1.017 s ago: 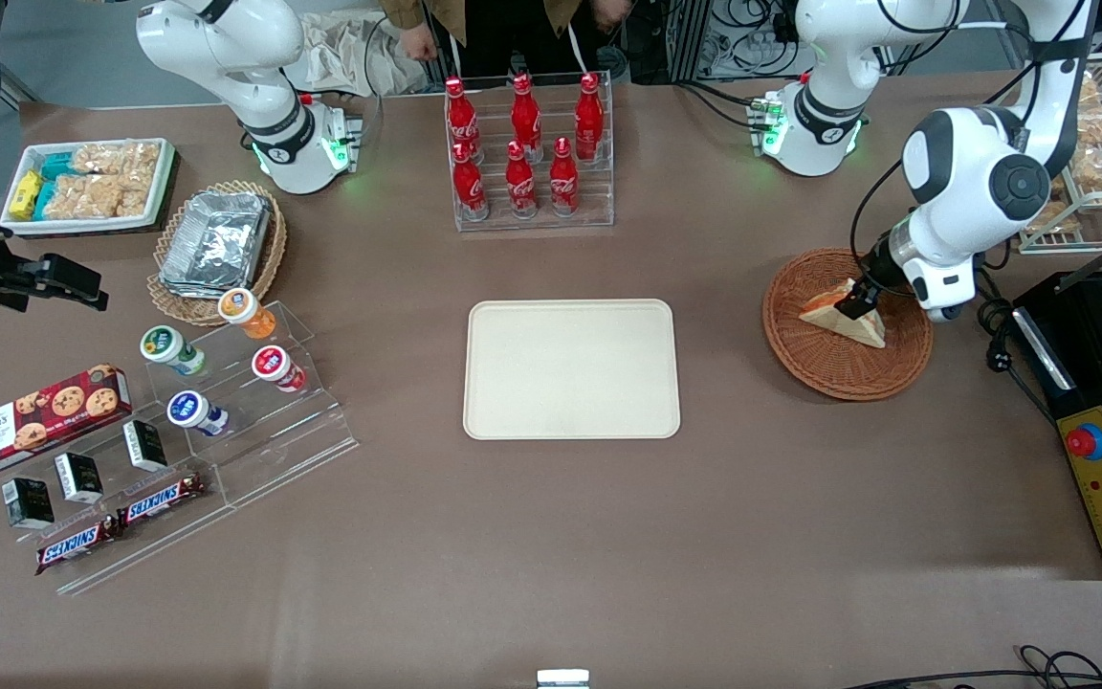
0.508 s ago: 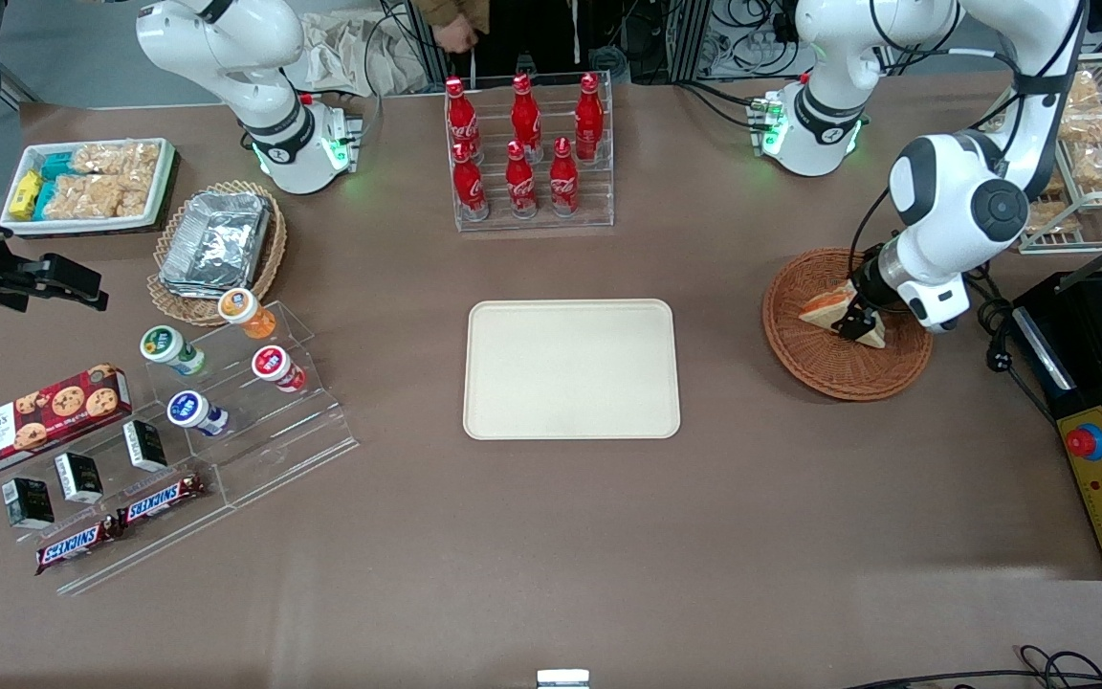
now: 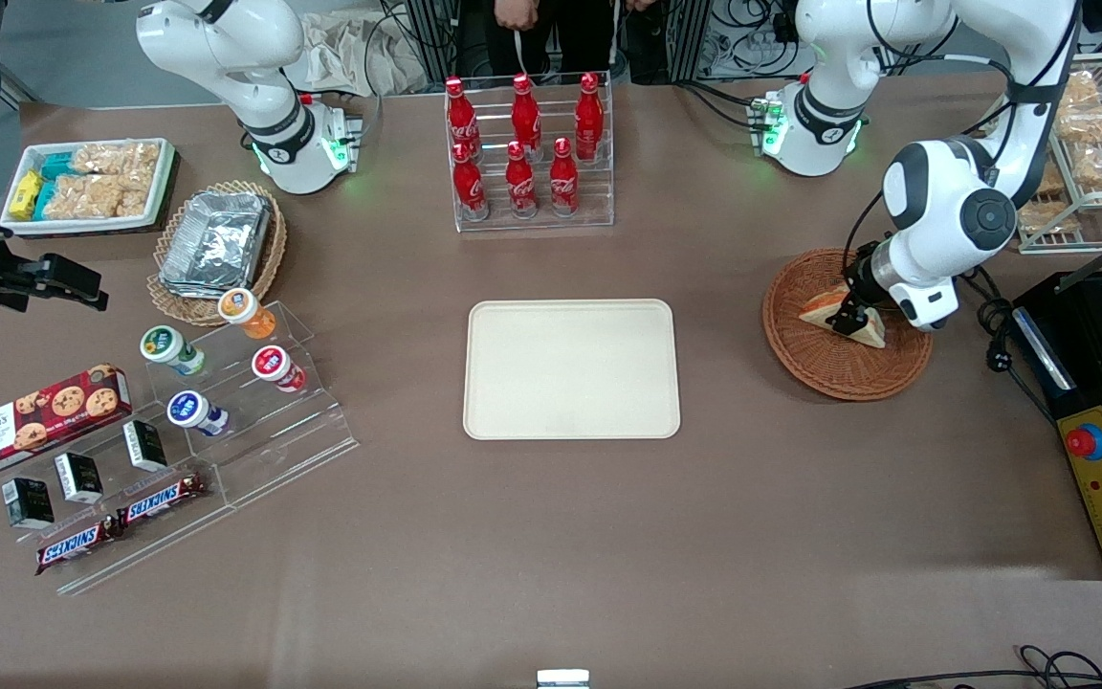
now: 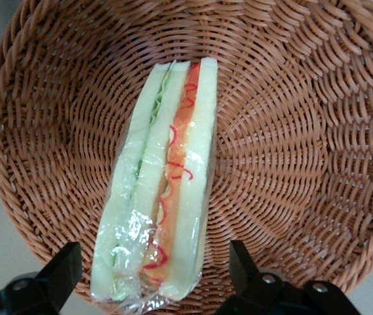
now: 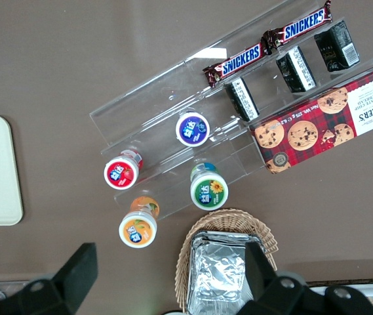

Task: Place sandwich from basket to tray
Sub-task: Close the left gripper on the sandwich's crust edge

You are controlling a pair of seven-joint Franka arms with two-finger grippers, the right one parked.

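Looking from the near edge of the brown counter (image 3: 551,555), the plain cream-beige rectangular tray (image 3: 571,369) lies bare, nothing on it yet. Farther on, toward the working arm's end, the round reddish-brown woven wicker basket (image 3: 844,325) holds the plastic-wrapped triangular sandwich of white bread with orange-red and green filling (image 4: 157,197), lying on the weave. The left arm's black claw (image 4: 152,289) is lowered over it, fingers spread wide, one on each side of the wedge and neither visibly touching it. I'd judge this the grasp step: next the claw should close gently on the bread faces, lift clear of the rim, then carry across to the tray.
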